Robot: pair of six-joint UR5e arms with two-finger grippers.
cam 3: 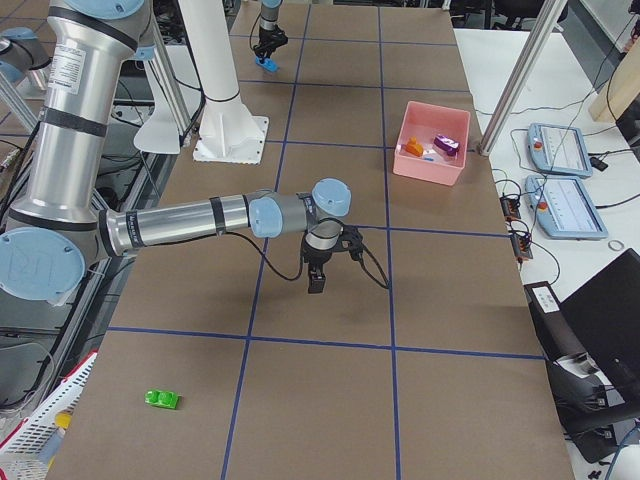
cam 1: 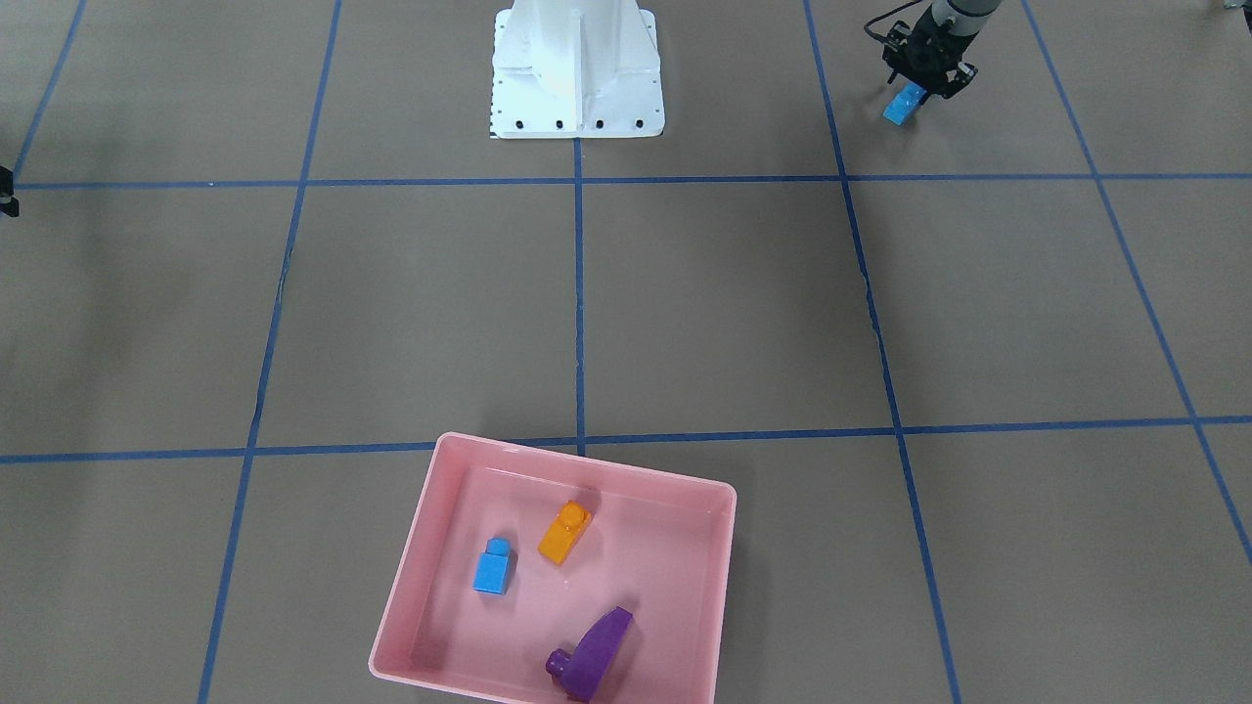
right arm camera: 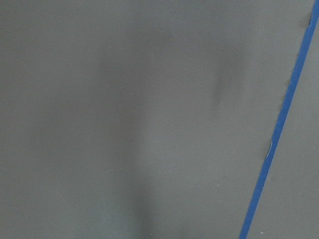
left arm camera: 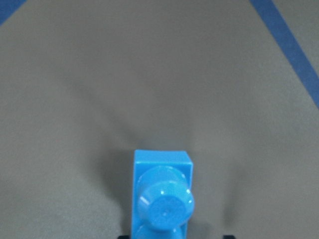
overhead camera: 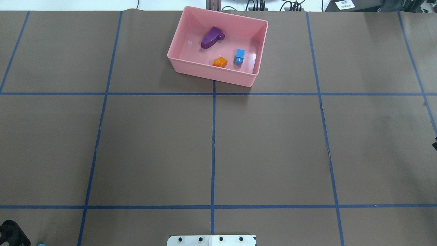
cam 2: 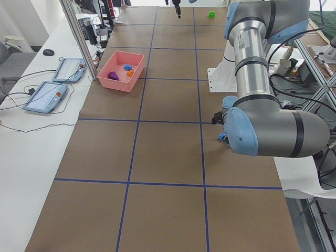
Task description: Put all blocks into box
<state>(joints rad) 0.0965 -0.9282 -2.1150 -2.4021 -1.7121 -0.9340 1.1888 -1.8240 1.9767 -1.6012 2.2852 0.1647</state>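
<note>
The pink box (cam 1: 646,577) sits on the brown tabletop (cam 1: 685,313), and three bricks lie apart on its floor. The orange one-stud brick (cam 1: 565,533) is near the middle. The small blue one-stud brick (cam 1: 493,567) is just beside it. The purple sloped brick (cam 1: 592,653) rests against the wall farthest from the robot.

Well away from the box, toward the robot's left, the left hand (cam 1: 917,88) is closing on the long blue four-stud brick (cam 1: 904,104).

The right hand (cam 3: 317,282) points down over bare tabletop, well apart from the box; whether its fingers are apart or together cannot be told.

The green two-stud brick (cam 3: 163,400) lies on the tabletop farther from the box than the right hand.
</note>
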